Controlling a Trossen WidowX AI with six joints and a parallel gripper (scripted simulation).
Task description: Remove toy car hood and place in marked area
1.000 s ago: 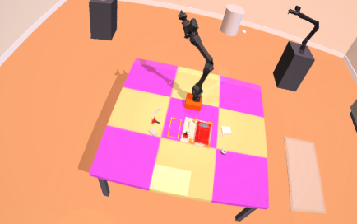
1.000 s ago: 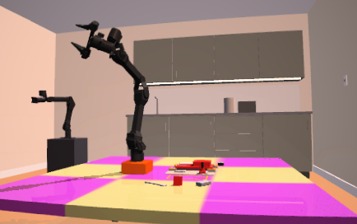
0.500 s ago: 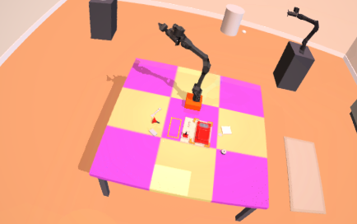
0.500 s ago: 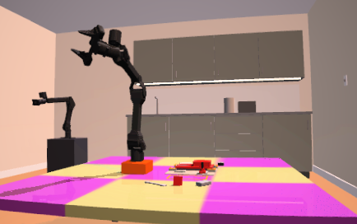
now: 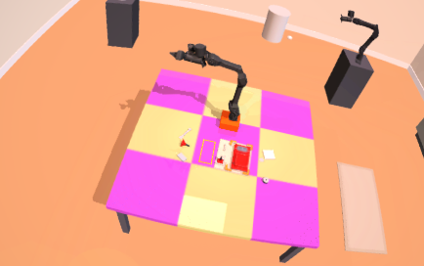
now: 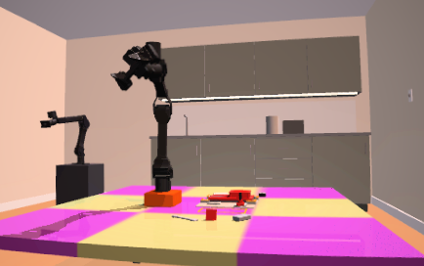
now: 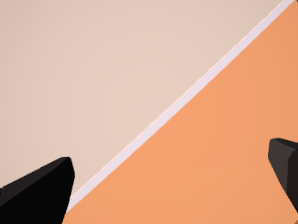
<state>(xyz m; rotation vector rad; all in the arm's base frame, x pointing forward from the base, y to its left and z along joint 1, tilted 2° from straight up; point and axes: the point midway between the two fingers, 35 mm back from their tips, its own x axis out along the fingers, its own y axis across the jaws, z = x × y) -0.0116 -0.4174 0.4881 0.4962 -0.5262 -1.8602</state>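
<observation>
While the arm is reaching up and away from its orange base [image 5: 230, 120], you are looking at a tool [image 5: 177, 54] that is spread wide with nothing between its fingers, hanging high above the far-left edge of the tabletop [image 5: 147, 186] and pointing out toward the floor. That is why the wrist view is showing only wall, floor and 2 dark fingertips at its edges. The toy car [image 5: 240, 157] is sitting on its pale board just in front of the base, and the hood appears to be on it, though it is too small to pick out as a separate part. The marked area [image 5: 207, 151], an orange-outlined rectangle, is lying just beside the car on its left as the top view shows it, which I judge is meant to keep the carry short. A few small loose pieces, including a red one [image 6: 211, 214], are lying near that rectangle. You are at the very beginning of the job: the tool is well apart from the car, so it is needing to swing back and descend over the car first.
</observation>
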